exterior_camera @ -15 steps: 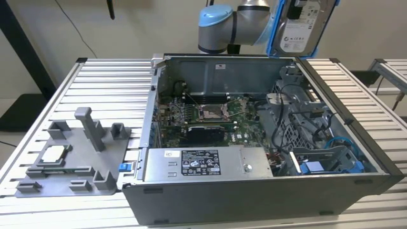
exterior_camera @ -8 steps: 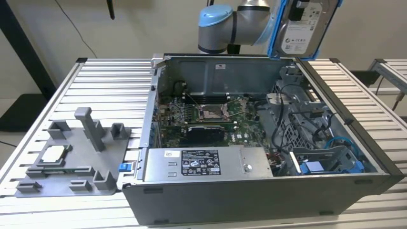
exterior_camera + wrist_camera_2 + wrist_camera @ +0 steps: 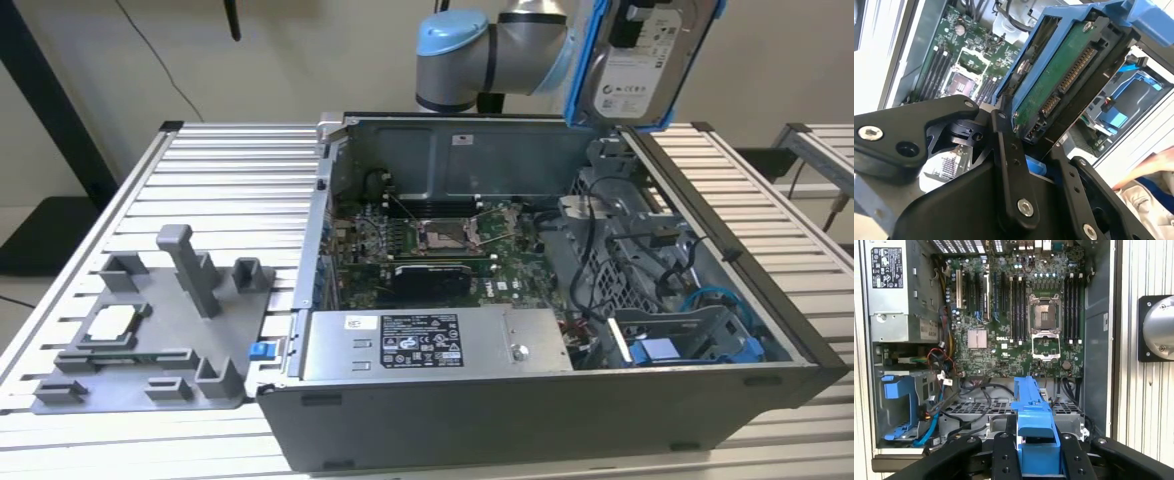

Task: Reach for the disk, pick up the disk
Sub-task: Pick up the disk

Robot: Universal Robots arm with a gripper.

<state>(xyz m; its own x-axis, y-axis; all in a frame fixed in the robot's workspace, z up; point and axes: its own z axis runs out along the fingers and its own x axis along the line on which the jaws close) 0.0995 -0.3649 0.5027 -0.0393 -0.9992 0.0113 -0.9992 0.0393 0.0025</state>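
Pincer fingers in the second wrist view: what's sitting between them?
The disk in its blue bracket, clamped between the black fingers. The first wrist view shows the bracket's blue edge there too.

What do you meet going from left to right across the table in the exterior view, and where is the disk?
Grey holder tray → small blue clip → open computer case → blue bay inside it. The disk hangs above the case's far right corner, held in the gripper.

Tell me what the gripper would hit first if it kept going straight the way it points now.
Probably the perforated drive cage inside the open computer case. The gripper, clamped on the disk, points down into it, though depth is unclear.
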